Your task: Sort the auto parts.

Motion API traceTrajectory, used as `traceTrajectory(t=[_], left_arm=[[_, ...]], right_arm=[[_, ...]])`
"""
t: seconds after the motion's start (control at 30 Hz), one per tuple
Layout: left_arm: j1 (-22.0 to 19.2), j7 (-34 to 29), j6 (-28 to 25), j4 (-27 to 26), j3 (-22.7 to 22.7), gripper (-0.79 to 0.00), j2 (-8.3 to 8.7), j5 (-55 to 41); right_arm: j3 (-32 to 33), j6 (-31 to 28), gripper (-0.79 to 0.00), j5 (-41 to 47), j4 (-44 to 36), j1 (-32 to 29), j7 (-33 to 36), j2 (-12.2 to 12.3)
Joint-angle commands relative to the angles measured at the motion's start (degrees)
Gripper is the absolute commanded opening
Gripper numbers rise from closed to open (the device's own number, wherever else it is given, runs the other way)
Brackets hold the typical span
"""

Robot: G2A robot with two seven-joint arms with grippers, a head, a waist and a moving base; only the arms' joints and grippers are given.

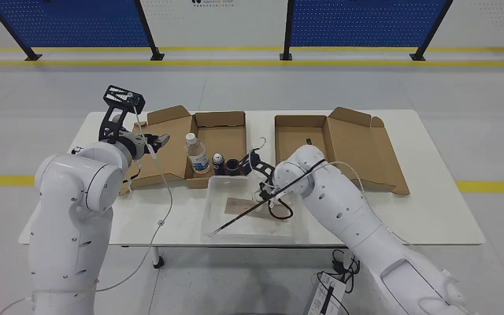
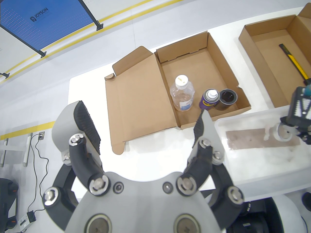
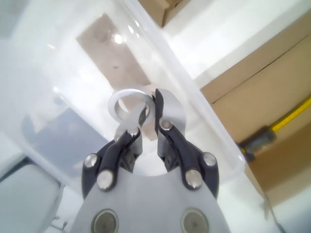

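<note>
My right gripper (image 3: 151, 109) is shut on a white ring (image 3: 116, 99), one finger inside it and one outside, just above the clear plastic tray (image 3: 175, 56). The left wrist view shows that gripper (image 2: 290, 127) with the ring (image 2: 279, 134) over the tray's right part. My left gripper (image 2: 143, 127) hangs open and empty above the table's left side, near the left cardboard box (image 2: 136, 98). That box holds a clear bottle (image 2: 182, 93), a purple spray can (image 2: 208, 99) and a black cylinder (image 2: 228, 99). A yellow-handled hammer (image 2: 295, 61) lies in the right box (image 2: 262, 56).
A brown card (image 2: 245, 138) lies on the tray's floor. In the top view both boxes (image 1: 216, 126) (image 1: 346, 142) stand open at the back of the white table (image 1: 441, 205), flaps spread outward, with the tray (image 1: 214, 224) in front between them.
</note>
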Motion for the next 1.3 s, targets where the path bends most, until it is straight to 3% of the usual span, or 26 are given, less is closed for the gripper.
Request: traceTrajectory(t=[0.0, 0.37, 0.67, 0.97, 1.27], left_arm=[[0.00, 0.00, 0.00, 0.00, 0.00, 0.000, 0.00, 0.00], [0.00, 0.00, 0.00, 0.00, 0.00, 0.000, 0.00, 0.00], [0.00, 0.00, 0.00, 0.00, 0.00, 0.000, 0.00, 0.00], [0.00, 0.00, 0.00, 0.00, 0.00, 0.000, 0.00, 0.00], [0.00, 0.00, 0.00, 0.00, 0.00, 0.000, 0.00, 0.00]], right_arm=[[2.36, -0.32, -0.785, 1.99, -1.79, -0.82, 0.07, 0.58], [15.23, -4.15, -0.785, 16.38, -9.33, -7.91, -2.09, 3.78], [22.23, -9.56, -0.785, 34.89, -9.91, -11.91, -3.04, 5.26], [23.40, -14.16, -0.785, 48.06, -7.49, -12.48, -3.76, 5.86], [20.82, -15.44, -0.785, 51.24, -5.10, -11.13, -4.42, 6.06]])
